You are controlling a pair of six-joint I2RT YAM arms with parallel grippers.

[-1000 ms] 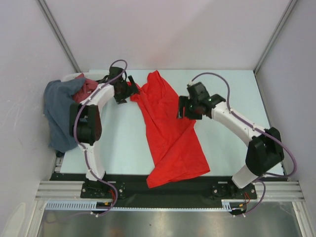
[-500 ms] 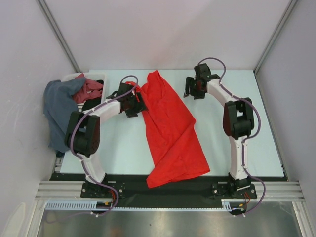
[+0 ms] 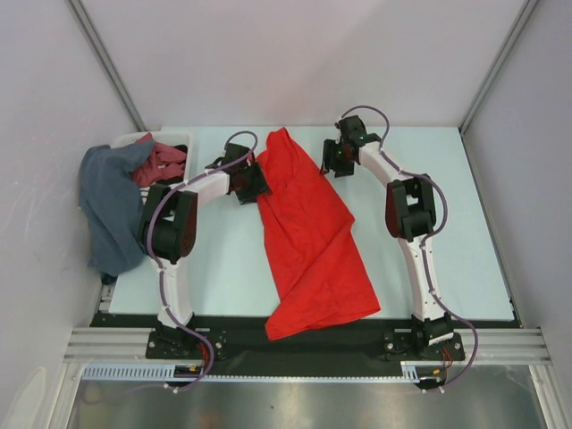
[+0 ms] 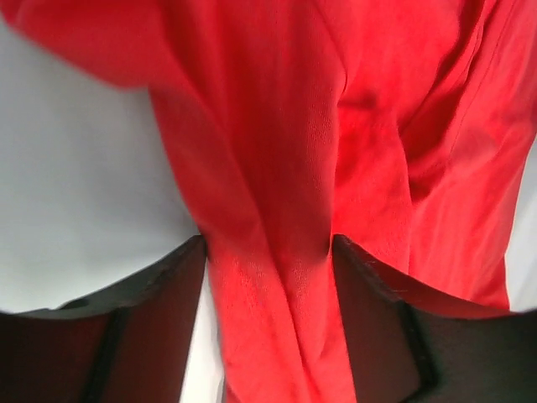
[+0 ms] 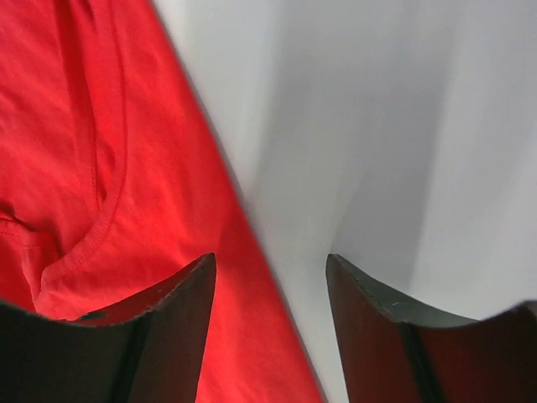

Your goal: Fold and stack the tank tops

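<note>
The large bright red cloth tank top (image 3: 313,241) lies spread in a long diagonal on the pale blue-white counter (image 3: 447,206), from far centre to the near edge, creased and partly doubled over itself. It looks thin, limp and light. I would expect it to sag and slide rather than hold a shape, so I would take it by the stitched hem (image 5: 101,218) or the shoulder corners, not by loose middle cloth. My left end effector (image 4: 268,248) is unclenched at the top's far left edge. Its black fingers stand astride a raised ridge of red fabric that fills the gap, and I judge it not yet pinched. My right end effector (image 5: 269,260) is released and carries nothing. One finger is over the red edge, the other over bare counter. A blue-grey garment (image 3: 105,206), probably the other top, drapes over the white plastic basket (image 3: 125,140) at far left.
</note>
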